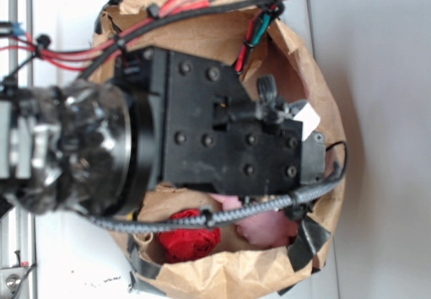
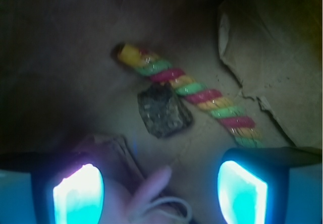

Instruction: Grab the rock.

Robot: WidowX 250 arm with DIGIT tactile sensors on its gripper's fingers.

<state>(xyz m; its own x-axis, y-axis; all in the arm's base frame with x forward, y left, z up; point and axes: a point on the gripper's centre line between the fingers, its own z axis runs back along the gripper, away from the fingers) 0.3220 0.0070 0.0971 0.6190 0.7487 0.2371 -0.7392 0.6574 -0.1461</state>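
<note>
**Rock lies free beyond spread fingers, arm blocks the overhead view**

In the wrist view the gripper [image 2: 160,191] is released, its 2 glowing fingers [image 2: 78,193] far apart and empty. The rock [image 2: 163,111] rests beyond them, touching a striped twisted stick [image 2: 194,97]. A blurred pink shape shows near. From outside, the arm hides most of the paper bag [image 1: 222,272]; the red ball [image 1: 188,237] peeks out

White tabletop [image 1: 67,258] beside a grey surface [image 1: 384,137].
</note>
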